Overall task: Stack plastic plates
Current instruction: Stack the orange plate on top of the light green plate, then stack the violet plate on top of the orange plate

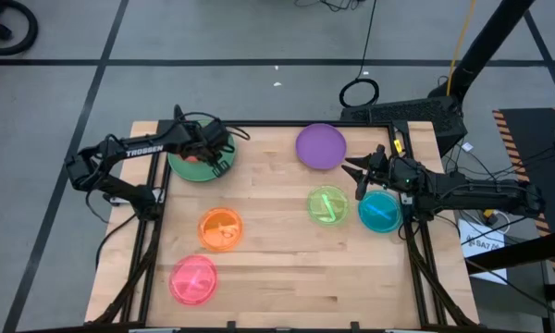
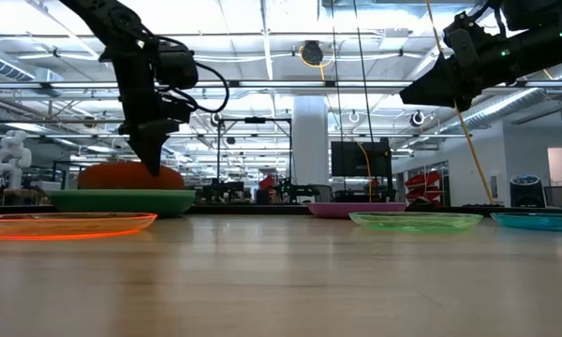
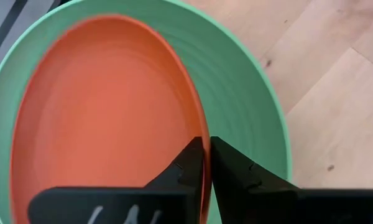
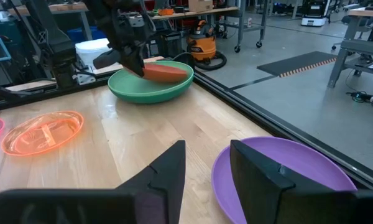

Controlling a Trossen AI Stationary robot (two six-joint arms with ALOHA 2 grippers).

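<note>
At the table's (image 1: 287, 268) far left, the left gripper (image 3: 206, 163) pinches the red-orange plate's (image 3: 105, 106) rim, tilting it inside the green plate (image 3: 248, 99). The right gripper (image 4: 206, 163), jaws narrowly apart, hovers beside the purple plate (image 4: 286, 177).

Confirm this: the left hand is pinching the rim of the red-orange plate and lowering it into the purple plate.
Wrong plate underneath. The left hand pinches the red-orange plate, but over the green plate, as the left wrist view shows. The purple plate lies apart.
</note>
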